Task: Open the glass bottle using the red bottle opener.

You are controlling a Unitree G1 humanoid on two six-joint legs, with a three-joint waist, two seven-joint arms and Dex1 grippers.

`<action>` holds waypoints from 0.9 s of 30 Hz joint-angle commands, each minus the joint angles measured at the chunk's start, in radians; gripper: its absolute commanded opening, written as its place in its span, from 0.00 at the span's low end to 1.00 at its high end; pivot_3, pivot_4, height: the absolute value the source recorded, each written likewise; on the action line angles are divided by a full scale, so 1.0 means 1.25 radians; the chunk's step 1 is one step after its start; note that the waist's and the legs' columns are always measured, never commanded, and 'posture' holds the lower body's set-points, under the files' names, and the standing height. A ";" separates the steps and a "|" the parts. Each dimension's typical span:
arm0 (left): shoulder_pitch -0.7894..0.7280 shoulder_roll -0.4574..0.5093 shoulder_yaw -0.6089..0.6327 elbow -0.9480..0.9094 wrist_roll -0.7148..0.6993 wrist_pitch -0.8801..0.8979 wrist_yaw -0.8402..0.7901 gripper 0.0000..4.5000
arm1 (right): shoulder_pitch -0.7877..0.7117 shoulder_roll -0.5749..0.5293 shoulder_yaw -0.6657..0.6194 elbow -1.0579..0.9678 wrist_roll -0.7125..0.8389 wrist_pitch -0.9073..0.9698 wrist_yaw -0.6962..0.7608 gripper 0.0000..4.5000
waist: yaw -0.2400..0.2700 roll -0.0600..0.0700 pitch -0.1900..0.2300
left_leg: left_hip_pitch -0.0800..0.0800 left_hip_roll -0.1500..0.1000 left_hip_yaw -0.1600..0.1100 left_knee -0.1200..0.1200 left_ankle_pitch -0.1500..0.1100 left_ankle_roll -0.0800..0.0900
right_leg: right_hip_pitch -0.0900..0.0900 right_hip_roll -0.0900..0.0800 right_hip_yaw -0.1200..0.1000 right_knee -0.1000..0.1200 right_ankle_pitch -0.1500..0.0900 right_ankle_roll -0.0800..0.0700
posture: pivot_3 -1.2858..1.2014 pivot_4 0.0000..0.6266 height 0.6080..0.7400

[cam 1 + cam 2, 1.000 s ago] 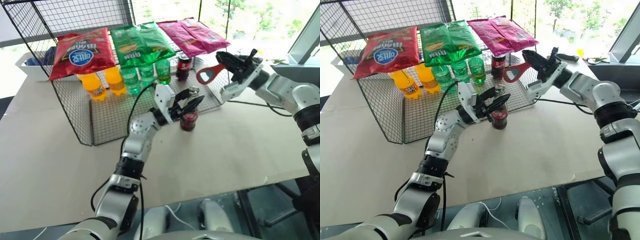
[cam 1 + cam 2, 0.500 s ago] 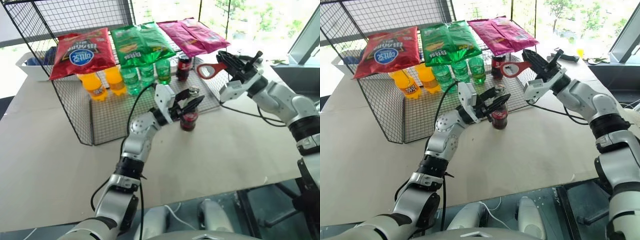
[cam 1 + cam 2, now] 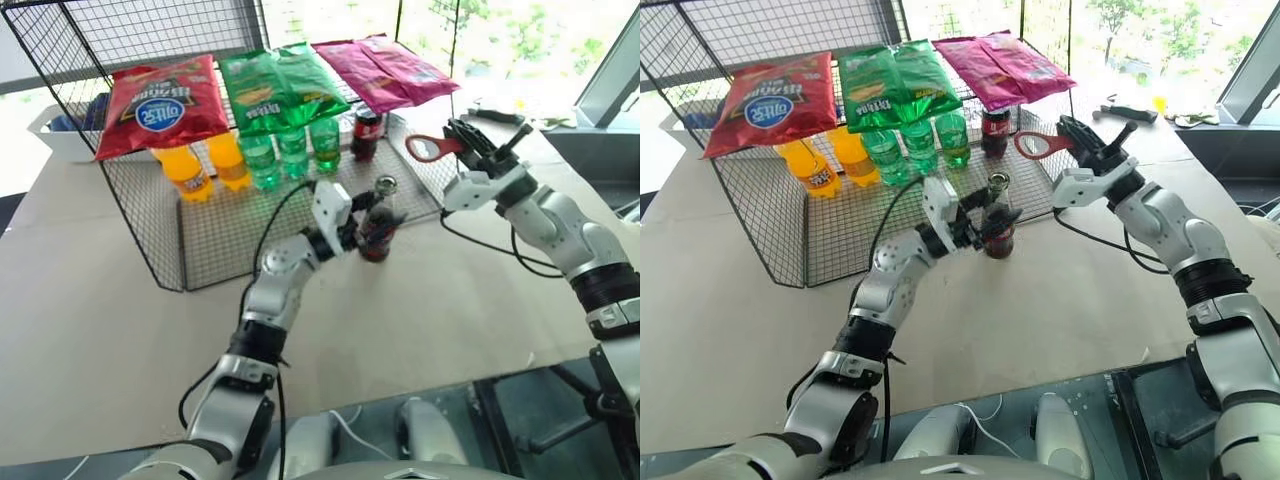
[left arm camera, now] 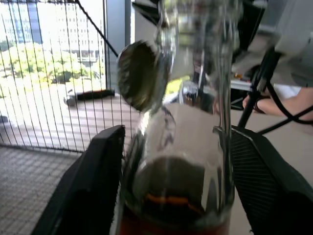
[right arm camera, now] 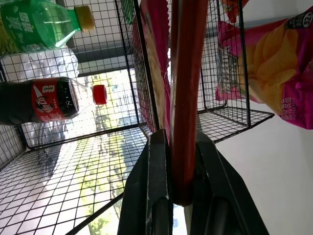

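Holding the red bottle opener by its handle, your right gripper is clamped tight on it; the right wrist view shows the red handle pinched between the two black fingers. The opener's oval ring head points left, toward the rack, and it sits up in the air, to the right of the bottle and apart from it.

Your left gripper has its fingers spread wide on either side of the glass bottle. In the left wrist view the bottle's shoulder stands between the two black fingers, and you cannot tell there whether the pads actually touch the glass. The bottle stands upright on the table, just at the near edge of the wire rack, with dark liquid low in it and the red label around its body. Its top is open, with the round metal cap off and in the air beside the neck.

Farther back on the rack stand orange bottles, green bottles and a short dark cola bottle, with bags of crisps lying on the shelf above them.
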 commanded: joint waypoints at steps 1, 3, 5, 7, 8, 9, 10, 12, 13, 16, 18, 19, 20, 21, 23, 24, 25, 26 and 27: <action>-0.016 -0.002 -0.001 -0.016 0.013 -0.007 0.000 0.98 | 0.000 0.003 -0.036 -0.030 0.024 0.006 0.002 0.00 | 0.000 0.000 0.000 | 0.000 0.000 0.000 0.000 0.000 0.000 | -0.001 0.000 0.000 0.000 0.000 0.000 | 0.52 0.24 1.00; -0.017 -0.004 0.000 -0.013 0.015 -0.007 -0.002 0.98 | 0.000 0.004 -0.038 -0.029 0.026 0.007 0.005 0.00 | 0.000 0.000 0.000 | -0.001 0.000 0.000 -0.001 0.000 0.000 | -0.001 0.000 0.000 0.000 0.000 0.000 | 0.52 0.24 1.00; -0.017 -0.004 0.001 -0.012 0.017 -0.007 -0.003 0.98 | 0.002 0.004 -0.041 -0.027 0.029 0.008 0.008 0.00 | -0.001 0.000 0.000 | -0.001 0.000 0.001 -0.001 0.000 0.000 | -0.002 0.000 0.000 0.000 0.000 0.000 | 0.52 0.24 1.00; -0.015 -0.001 0.002 -0.012 0.021 -0.009 -0.001 0.98 | 0.009 0.008 -0.044 -0.028 0.043 0.012 0.019 0.00 | 0.000 0.000 0.000 | -0.001 0.000 0.001 -0.001 0.000 0.000 | -0.002 0.000 0.000 0.000 0.000 0.000 | 0.52 0.24 1.00; -0.014 0.002 0.003 -0.013 0.022 -0.009 -0.001 0.98 | 0.016 0.012 -0.047 -0.030 0.059 0.017 0.033 0.00 | 0.000 0.000 0.000 | -0.001 0.000 0.001 -0.001 0.000 0.000 | -0.002 0.000 0.000 0.000 0.000 0.000 | 0.52 0.24 1.00; -0.012 0.003 0.003 -0.013 0.023 -0.009 -0.001 0.98 | 0.021 0.015 -0.049 -0.032 0.070 0.020 0.043 0.00 | 0.000 0.000 0.000 | -0.001 0.000 0.001 -0.001 0.000 0.000 | -0.001 0.000 0.000 0.000 0.000 0.000 | 0.52 0.24 1.00; -0.010 0.006 0.005 -0.015 0.024 -0.007 0.000 0.98 | 0.029 0.021 -0.051 -0.033 0.087 0.027 0.061 0.00 | 0.000 0.000 0.000 | -0.001 0.000 0.001 -0.001 0.000 0.000 | -0.001 0.000 0.000 0.000 0.000 0.000 | 0.52 0.24 1.00; 0.005 0.025 0.020 -0.037 0.018 0.007 0.003 0.98 | 0.082 0.053 -0.073 -0.050 0.191 0.068 0.144 0.00 | -0.001 0.000 0.000 | -0.001 0.000 0.001 -0.001 0.000 0.000 | -0.001 0.000 0.000 0.000 0.000 0.000 | 0.52 0.24 1.00; 0.011 0.032 0.025 -0.045 0.015 0.012 0.004 0.98 | 0.104 0.065 -0.082 -0.060 0.230 0.088 0.179 0.00 | -0.001 0.000 0.000 | -0.001 0.001 0.001 -0.001 0.000 0.000 | -0.001 0.000 0.000 0.000 0.000 0.000 | 0.52 0.24 1.00; 0.035 0.061 0.042 -0.091 0.000 0.028 0.001 0.98 | 0.193 0.114 -0.127 -0.135 0.395 0.216 0.307 0.00 | -0.002 0.000 0.000 | -0.001 0.003 0.001 -0.001 0.000 0.000 | -0.002 0.000 0.000 0.000 0.000 0.000 | 0.52 0.24 1.00; 0.057 0.084 0.056 -0.130 -0.012 0.043 -0.002 0.98 | 0.266 0.145 -0.149 -0.218 0.510 0.338 0.396 0.00 | -0.002 0.000 0.001 | -0.001 0.004 0.001 -0.001 0.000 0.000 | -0.002 0.000 0.001 0.000 0.000 0.000 | 0.52 0.24 1.00; 0.070 0.096 0.066 -0.151 -0.020 0.052 -0.001 0.98 | 0.306 0.155 -0.156 -0.267 0.568 0.413 0.438 0.00 | -0.001 0.001 0.001 | -0.001 0.004 0.001 -0.001 0.000 0.000 | -0.002 0.000 0.001 0.000 0.000 0.000 | 0.52 0.24 1.00; 0.084 0.107 0.075 -0.170 -0.026 0.060 0.001 0.98 | 0.342 0.162 -0.162 -0.315 0.618 0.483 0.473 0.00 | -0.001 0.001 0.001 | -0.001 0.004 0.000 -0.001 0.000 0.000 | -0.002 0.000 0.001 0.000 0.000 0.000 | 0.52 0.24 1.00; 0.101 0.119 0.087 -0.189 -0.031 0.069 0.008 0.98 | 0.378 0.167 -0.169 -0.363 0.659 0.548 0.495 0.00 | 0.000 0.001 0.001 | -0.001 0.004 0.000 -0.001 0.000 0.000 | -0.002 0.000 0.001 0.000 0.000 0.000 | 0.52 0.24 1.00; 0.138 0.139 0.112 -0.213 -0.034 0.085 0.028 0.98 | 0.435 0.175 -0.186 -0.448 0.729 0.679 0.511 0.00 | 0.002 0.001 0.001 | -0.001 0.004 0.000 -0.001 0.000 0.000 | -0.002 0.000 0.000 0.000 0.000 0.000 | 0.52 0.24 1.00; 0.161 0.151 0.122 -0.226 -0.032 0.089 0.033 0.98 | 0.462 0.177 -0.191 -0.493 0.764 0.745 0.518 0.00 | 0.001 0.001 0.001 | -0.001 0.005 0.000 -0.001 0.000 0.000 | -0.002 0.000 0.000 0.000 0.000 0.000 | 0.52 0.24 1.00; 0.183 0.162 0.130 -0.241 -0.033 0.090 0.035 0.98 | 0.484 0.176 -0.193 -0.534 0.792 0.800 0.525 0.00 | 0.001 0.002 0.001 | -0.001 0.005 0.000 -0.001 0.000 0.000 | -0.002 0.000 0.001 0.001 0.000 0.000 | 0.52 0.24 1.00; 0.206 0.170 0.138 -0.260 -0.038 0.095 0.038 0.98 | 0.505 0.173 -0.192 -0.572 0.812 0.842 0.533 0.00 | 0.001 0.002 0.001 | 0.000 0.005 0.000 -0.001 0.000 0.000 | -0.002 0.000 0.001 0.001 0.000 0.000 | 0.52 0.24 1.00; 0.227 0.177 0.145 -0.280 -0.045 0.103 0.041 0.99 | 0.522 0.169 -0.191 -0.604 0.831 0.882 0.539 0.09 | 0.002 0.002 0.001 | 0.000 0.005 0.000 -0.001 0.000 0.000 | -0.002 0.000 0.001 0.001 0.000 0.000 | 0.52 0.24 1.00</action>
